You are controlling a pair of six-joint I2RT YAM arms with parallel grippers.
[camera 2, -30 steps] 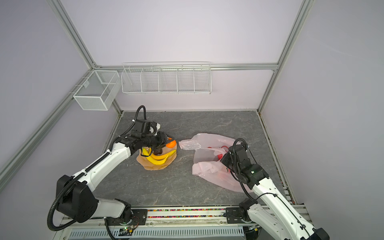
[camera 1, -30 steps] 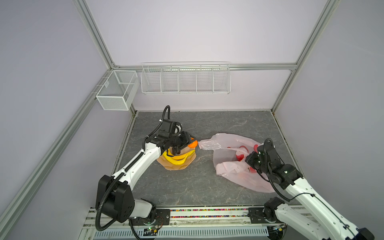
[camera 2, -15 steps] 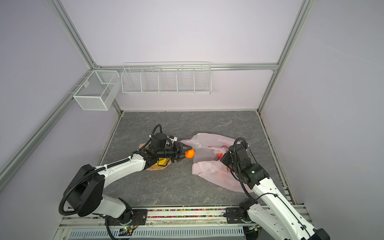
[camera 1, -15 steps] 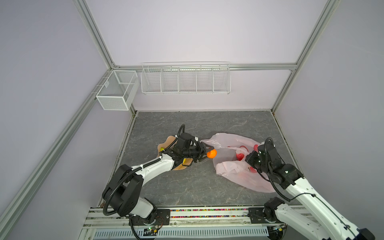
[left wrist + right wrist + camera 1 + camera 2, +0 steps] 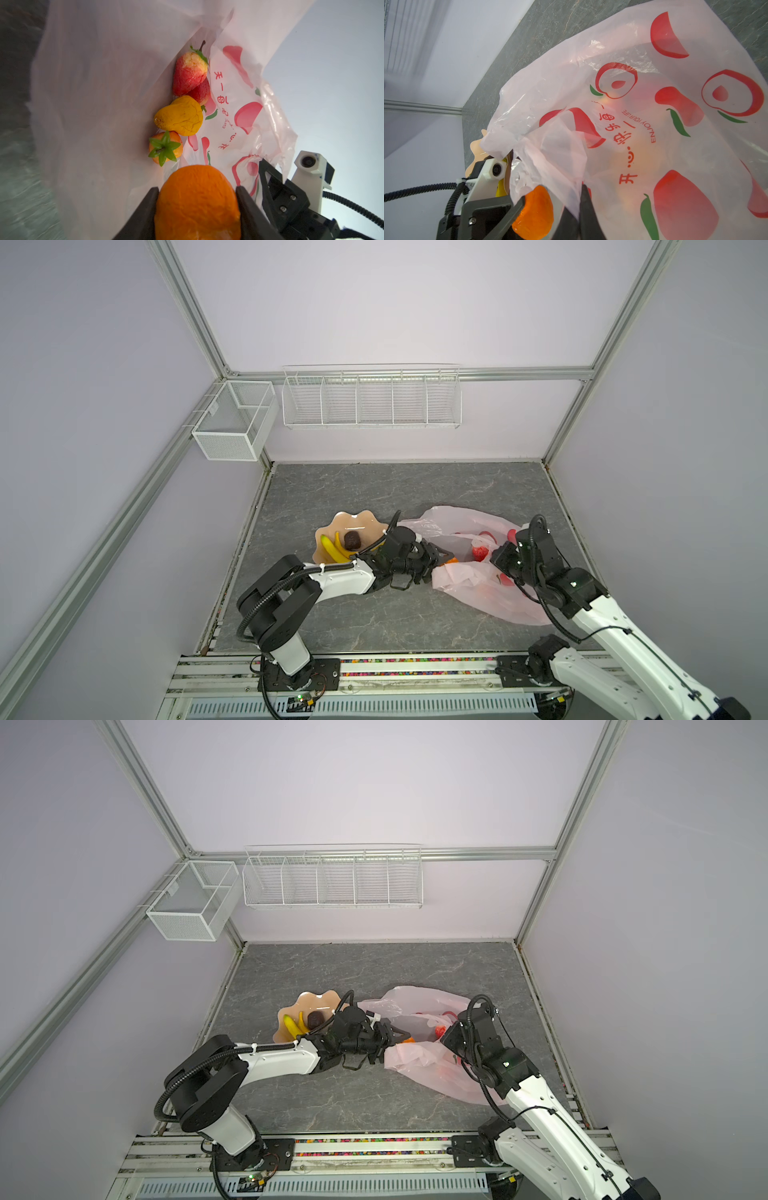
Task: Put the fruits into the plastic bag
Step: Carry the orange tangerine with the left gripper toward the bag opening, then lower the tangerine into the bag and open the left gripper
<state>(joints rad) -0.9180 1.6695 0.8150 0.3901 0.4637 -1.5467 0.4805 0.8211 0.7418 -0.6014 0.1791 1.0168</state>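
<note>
Left tool (image 5: 197, 189): jaws roughly half apart, clamped on opposite sides of the orange fruit (image 5: 197, 203). I see the fruit at the mouth of the plastic bag (image 5: 478, 593), partly under the edge of the film in the right wrist view.

Right tool (image 5: 579, 209): jaws fully closed, pinching a fold of the bag's upper film and holding it raised off the lower layer.

The bag lies in the right half of the worktop (image 5: 374, 489). Its long axis runs on a slant from the middle toward the front right corner, and its mouth faces the left edge.

Inside the bag, in the left wrist view, the fruits lie in a row along the crease. There are two strawberries (image 5: 189, 72), one with its stalk pointing away from the tool. Next are a yellow fruit (image 5: 180, 116) and a small orange-red fruit (image 5: 165, 148), whose green calyx faces the tool.

A scalloped dish (image 5: 353, 522) sits just left of the bag's mouth. It holds two bananas (image 5: 332, 549), side by side with their length roughly left to right, and a dark purple fruit (image 5: 352, 540) beside them.
</note>
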